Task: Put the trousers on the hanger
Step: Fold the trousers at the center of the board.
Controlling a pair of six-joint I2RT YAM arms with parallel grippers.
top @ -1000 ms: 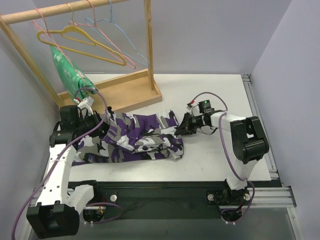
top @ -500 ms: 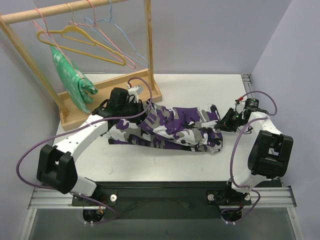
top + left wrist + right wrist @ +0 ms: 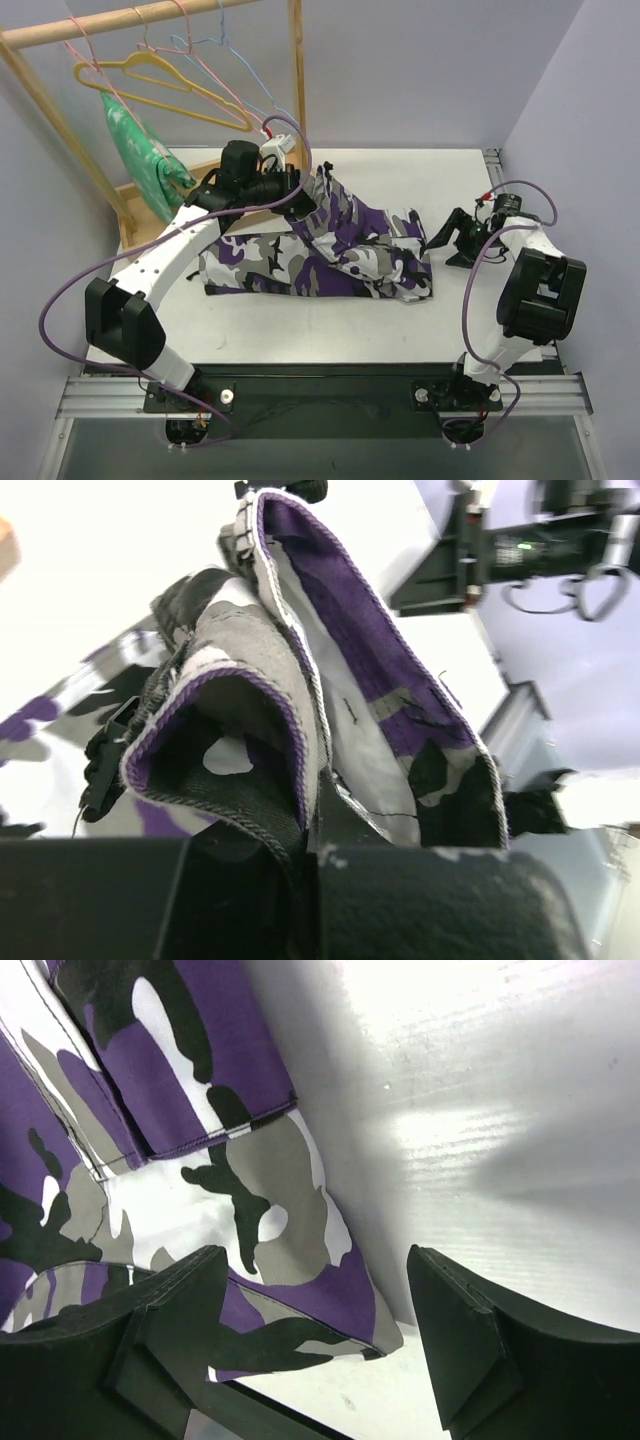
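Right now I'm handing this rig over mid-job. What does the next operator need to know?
Left gripper: shut on one edge of the trousers, holding it raised above the table.
Right gripper: open, empty, just past the trousers' right end.
Most of the trousers lie on the table. The yellow hanger hangs on the wooden rail.
Done: one edge gripped.
Left: get the trousers onto the hanger.

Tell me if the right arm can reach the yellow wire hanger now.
Probably not. The right gripper is open at the table's right side; the yellow wire hanger hangs far left, beyond the lifted camouflage trousers and the left gripper holding them.
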